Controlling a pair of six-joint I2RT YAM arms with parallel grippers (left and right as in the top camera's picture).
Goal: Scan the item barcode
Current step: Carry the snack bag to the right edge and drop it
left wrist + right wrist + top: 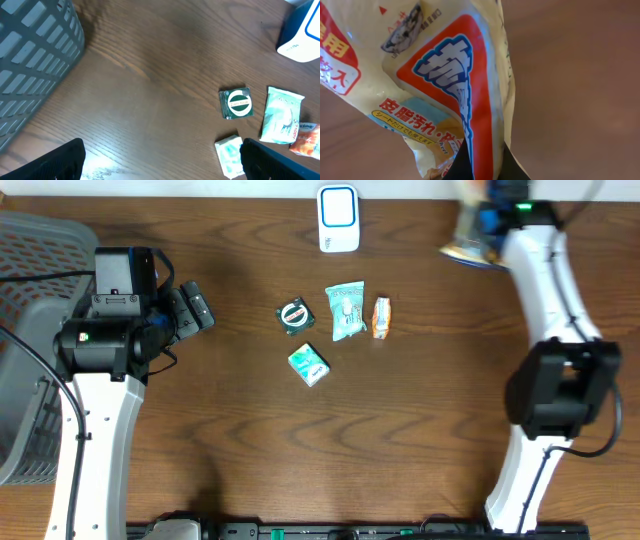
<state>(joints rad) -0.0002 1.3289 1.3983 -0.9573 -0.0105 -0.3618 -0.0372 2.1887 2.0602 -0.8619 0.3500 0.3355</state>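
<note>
Right gripper (481,159) has its jaws pinched shut on the printed pouch (468,242). It's up by the back edge of the surface (420,420), off to the right of the scanner (338,218) and apart from it. Overhead that pouch is just a blur, the right wrist view is what gives me the red and blue print with brown wood behind it. Left gripper (195,308) sits with jaws spread wide and nothing in them, near the grey basket (30,350) that takes up the left edge. Between it and the middle cluster there's a good stretch of open wood, and the front half is open too. Cluster is a square green packet (294,316), mint pouch (346,310), orange packet (381,318) and green box (309,365). Left wrist view catches those four plus a corner of the scanner, but not the held pouch
</note>
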